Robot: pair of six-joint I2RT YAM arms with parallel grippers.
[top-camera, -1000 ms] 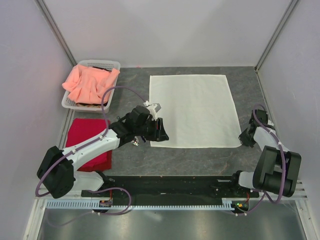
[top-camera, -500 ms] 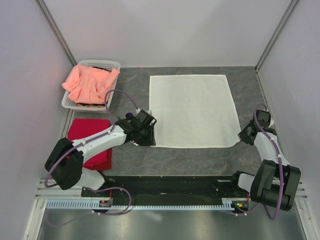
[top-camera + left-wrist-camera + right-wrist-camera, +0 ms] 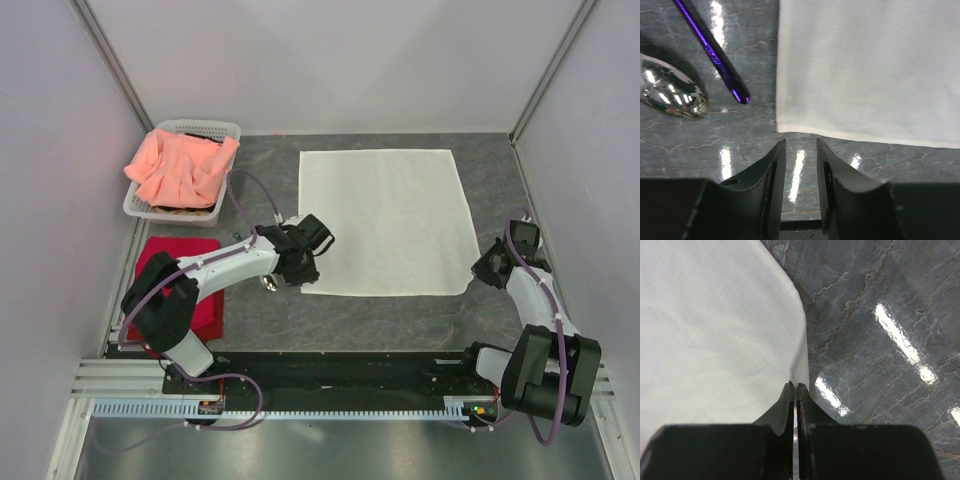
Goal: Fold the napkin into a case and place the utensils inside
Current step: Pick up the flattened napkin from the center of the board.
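The cream-white napkin (image 3: pixel 385 220) lies flat and unfolded on the grey table. My right gripper (image 3: pixel 484 272) is shut on the napkin's near right corner (image 3: pixel 801 371), which is lifted slightly. My left gripper (image 3: pixel 303 278) is open just short of the near left corner (image 3: pixel 790 125), with bare table between its jaws. In the left wrist view a shiny silver spoon bowl (image 3: pixel 672 95) and a dark purple handle (image 3: pixel 715 55) lie on the table left of the napkin's edge. The spoon also shows in the top view (image 3: pixel 267 284).
A white basket (image 3: pixel 228 130) holding salmon-pink cloth (image 3: pixel 180 168) stands at the back left. A red cloth (image 3: pixel 185 290) lies at the near left under my left arm. Grey walls close in the table on three sides.
My left gripper has swung from over the napkin's near left part back to just off its near left corner. My right gripper, already shut on the near right corner, has lifted it slightly.
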